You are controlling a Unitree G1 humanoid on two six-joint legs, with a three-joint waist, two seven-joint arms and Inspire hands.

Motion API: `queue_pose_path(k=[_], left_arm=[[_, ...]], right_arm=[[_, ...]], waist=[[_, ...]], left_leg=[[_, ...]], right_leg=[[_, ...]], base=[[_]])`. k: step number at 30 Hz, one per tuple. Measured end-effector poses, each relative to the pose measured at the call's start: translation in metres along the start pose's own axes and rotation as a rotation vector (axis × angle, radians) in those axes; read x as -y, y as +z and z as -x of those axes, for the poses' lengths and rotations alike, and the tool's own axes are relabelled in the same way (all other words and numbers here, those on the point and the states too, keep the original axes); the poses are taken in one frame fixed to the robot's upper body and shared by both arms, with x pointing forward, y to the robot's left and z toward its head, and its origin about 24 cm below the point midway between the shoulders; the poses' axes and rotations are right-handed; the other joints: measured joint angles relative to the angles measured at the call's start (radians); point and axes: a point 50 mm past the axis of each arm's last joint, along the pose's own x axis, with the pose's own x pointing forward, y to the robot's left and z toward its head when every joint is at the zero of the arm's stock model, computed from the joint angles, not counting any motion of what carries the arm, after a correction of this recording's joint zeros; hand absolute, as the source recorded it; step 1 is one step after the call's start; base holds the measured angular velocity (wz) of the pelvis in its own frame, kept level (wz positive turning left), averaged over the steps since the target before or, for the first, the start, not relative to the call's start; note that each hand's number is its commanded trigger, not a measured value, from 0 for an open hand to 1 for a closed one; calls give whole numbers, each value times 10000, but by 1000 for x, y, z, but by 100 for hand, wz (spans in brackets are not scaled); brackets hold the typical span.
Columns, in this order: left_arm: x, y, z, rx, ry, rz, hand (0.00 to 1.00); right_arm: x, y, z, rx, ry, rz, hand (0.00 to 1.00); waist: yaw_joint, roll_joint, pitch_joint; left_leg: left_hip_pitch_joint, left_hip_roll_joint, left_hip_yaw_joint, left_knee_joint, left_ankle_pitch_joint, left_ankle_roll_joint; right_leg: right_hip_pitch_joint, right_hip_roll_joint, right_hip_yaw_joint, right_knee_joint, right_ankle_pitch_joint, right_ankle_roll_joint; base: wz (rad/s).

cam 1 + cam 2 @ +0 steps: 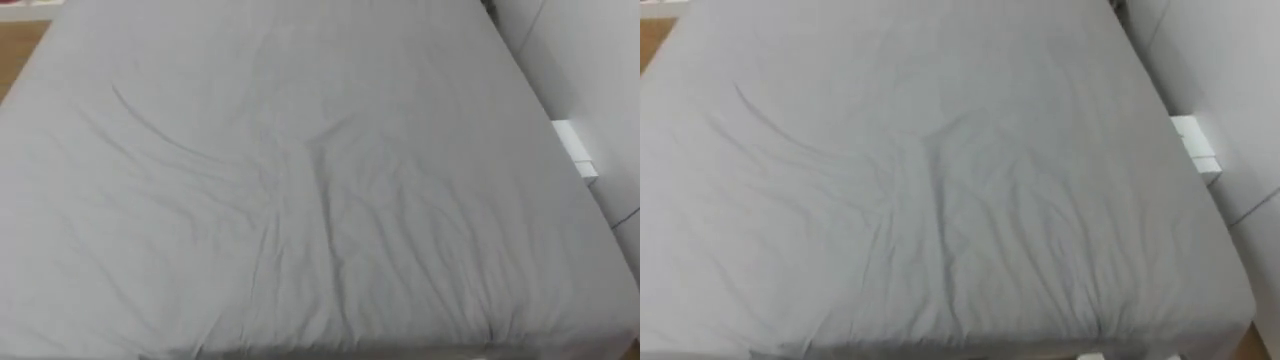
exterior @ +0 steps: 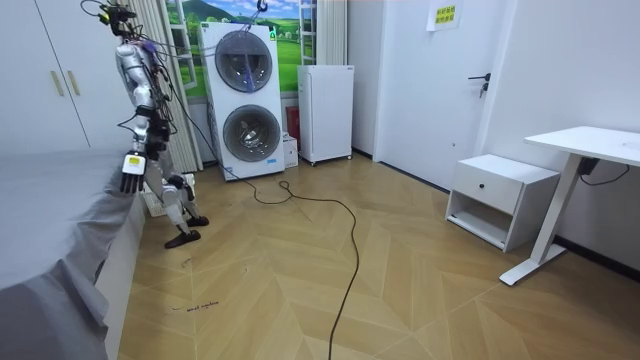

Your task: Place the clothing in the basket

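Observation:
A bed (image 1: 300, 180) under a wrinkled grey sheet lies right below me in the eye views, and I see only the sheet on it. In the room view I stand upright at the side of the bed (image 2: 50, 200), facing it. My left hand (image 2: 131, 176) hangs at my side by the bed's edge, with its fingers slanting down and nothing in them.
A white wall and a small white box (image 1: 575, 148) border the bed on my right. Wood floor (image 1: 20, 50) lies past its far left corner. Behind me are a stacked washer and dryer (image 2: 245, 100), a white cabinet (image 2: 325, 112), a nightstand (image 2: 500, 195) and a desk (image 2: 585, 150).

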Motion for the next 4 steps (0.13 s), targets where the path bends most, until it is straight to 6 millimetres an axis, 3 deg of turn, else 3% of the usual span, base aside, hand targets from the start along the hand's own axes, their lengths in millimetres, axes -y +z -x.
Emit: queue_pose_path(k=[4], left_arm=[[-1,-2,1,-33,147,9,0]], right_arm=[[-11,-8,2,-231,552,339,0]], waist=[[152,-8,-7]], left_leg=[[70,-33,-137,39,-29,15]], right_leg=[[186,-7,-30,-35,-20,20]], base=[[13]])
